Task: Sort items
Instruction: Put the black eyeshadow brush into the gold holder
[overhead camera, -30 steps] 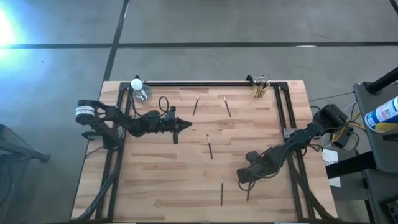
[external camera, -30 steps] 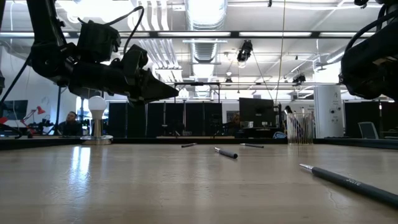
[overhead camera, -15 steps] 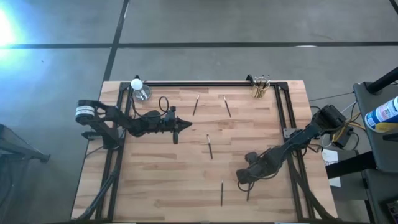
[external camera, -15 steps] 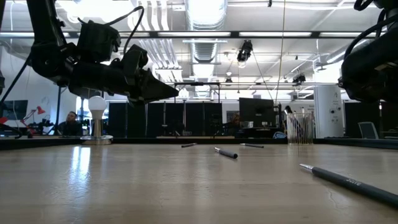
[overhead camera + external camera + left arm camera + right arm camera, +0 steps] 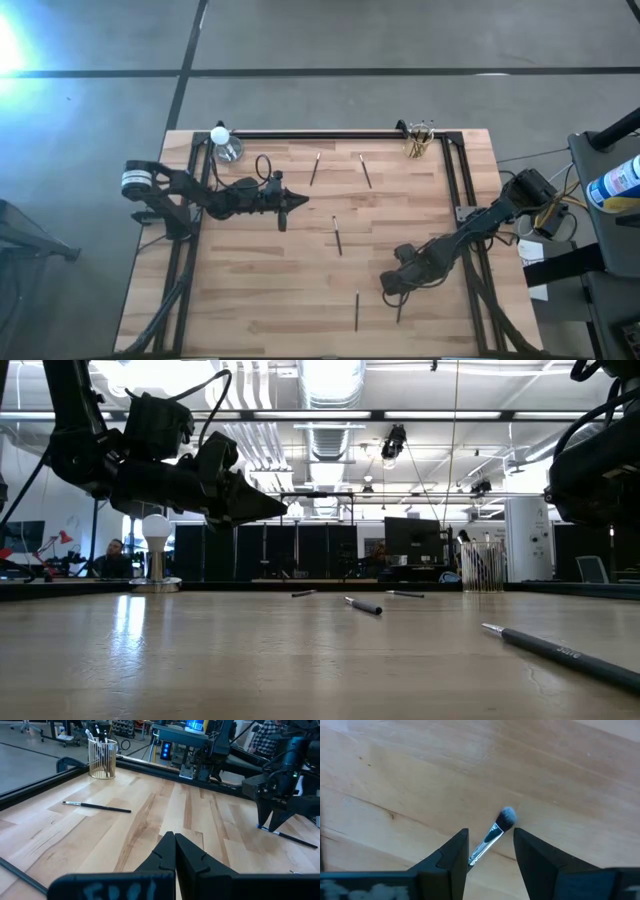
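Note:
Several thin dark brushes lie flat on the wooden table. One with a bushy pale tip (image 5: 506, 816) lies near the near edge (image 5: 400, 312), directly beneath my right gripper (image 5: 490, 847), whose open fingers stand on either side of its shaft without touching it. Another lies close by (image 5: 357, 310), one at mid-table (image 5: 337, 235), and two toward the far edge (image 5: 315, 168) (image 5: 365, 170). My left gripper (image 5: 300, 200) hovers shut above the table's left half (image 5: 175, 842), holding nothing.
A wire holder with brushes (image 5: 418, 140) stands at the far right corner, seen too in the left wrist view (image 5: 102, 751). A glass with a white bulb (image 5: 225, 145) sits at the far left corner. A black rail (image 5: 320, 133) runs along the far edge.

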Controlling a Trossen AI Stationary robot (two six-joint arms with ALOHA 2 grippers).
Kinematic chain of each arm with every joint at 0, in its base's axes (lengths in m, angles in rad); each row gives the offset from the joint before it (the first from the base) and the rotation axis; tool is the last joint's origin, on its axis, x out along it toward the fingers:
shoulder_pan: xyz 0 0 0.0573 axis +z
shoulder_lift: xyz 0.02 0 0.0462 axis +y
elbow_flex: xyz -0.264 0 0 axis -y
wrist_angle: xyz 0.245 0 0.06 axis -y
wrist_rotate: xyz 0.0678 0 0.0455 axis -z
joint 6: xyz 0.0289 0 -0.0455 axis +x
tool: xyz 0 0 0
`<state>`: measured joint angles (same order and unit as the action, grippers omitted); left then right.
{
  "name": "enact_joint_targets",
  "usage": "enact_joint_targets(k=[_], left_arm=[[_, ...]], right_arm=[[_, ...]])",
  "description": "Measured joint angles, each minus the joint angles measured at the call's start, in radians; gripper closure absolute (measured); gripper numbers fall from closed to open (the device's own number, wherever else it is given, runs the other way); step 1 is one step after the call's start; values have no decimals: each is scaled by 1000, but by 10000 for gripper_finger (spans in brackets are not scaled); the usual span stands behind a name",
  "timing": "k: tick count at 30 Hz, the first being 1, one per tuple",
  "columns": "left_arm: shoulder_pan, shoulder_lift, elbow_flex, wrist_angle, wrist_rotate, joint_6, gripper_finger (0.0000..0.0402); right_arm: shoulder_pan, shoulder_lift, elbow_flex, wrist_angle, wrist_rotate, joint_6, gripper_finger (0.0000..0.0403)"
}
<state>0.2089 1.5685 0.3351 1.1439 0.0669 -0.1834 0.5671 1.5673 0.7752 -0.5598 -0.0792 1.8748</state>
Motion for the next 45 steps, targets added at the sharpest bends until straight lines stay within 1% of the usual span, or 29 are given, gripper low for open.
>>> enact_joint_targets(k=[5, 18, 25, 28, 34, 45], left_arm=[[0, 0, 0, 0, 0, 0, 401], [1, 0, 0, 0, 0, 0, 402], [0, 0, 0, 0, 0, -1, 402], [0, 0, 0, 0, 0, -1, 402], [0, 0, 0, 0, 4, -2, 402], [0, 0, 0, 0, 7, -3, 402]], right_arm=[[0, 0, -1, 0, 0, -4, 260], [0, 0, -1, -5, 3, -29, 333], [0, 0, -1, -6, 4, -46, 353], [0, 0, -1, -6, 32, -46, 358], [-4, 0, -13, -5, 52, -48, 357], [-4, -1, -21, 4, 55, -45, 332]])
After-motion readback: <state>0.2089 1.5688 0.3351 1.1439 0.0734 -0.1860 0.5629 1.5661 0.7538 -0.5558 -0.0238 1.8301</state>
